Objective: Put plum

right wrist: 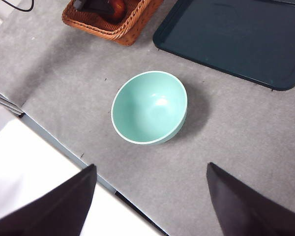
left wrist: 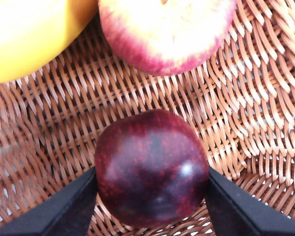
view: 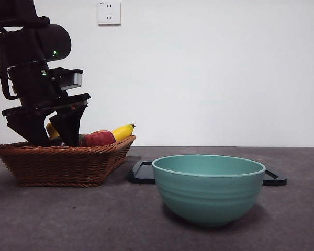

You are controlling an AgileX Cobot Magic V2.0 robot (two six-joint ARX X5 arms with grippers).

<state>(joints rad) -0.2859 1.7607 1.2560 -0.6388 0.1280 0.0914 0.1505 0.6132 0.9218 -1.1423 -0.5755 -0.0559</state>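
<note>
The left end effector point(left wrist: 150, 196) pinched the glossy, slippery-looking maroon plum point(left wrist: 151, 168) across its middle inside the woven wicker basket point(left wrist: 246, 113).

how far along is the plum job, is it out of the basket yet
Early stage. Done: the left gripper has reached into the wicker basket, its jaws set on either side of the plum. In hand: the grasp itself; the plum sits low on the weave, beside the apple and banana, not lifted. Left: raising it and placing it. The right gripper waits open off to the side of the bowl.
</note>
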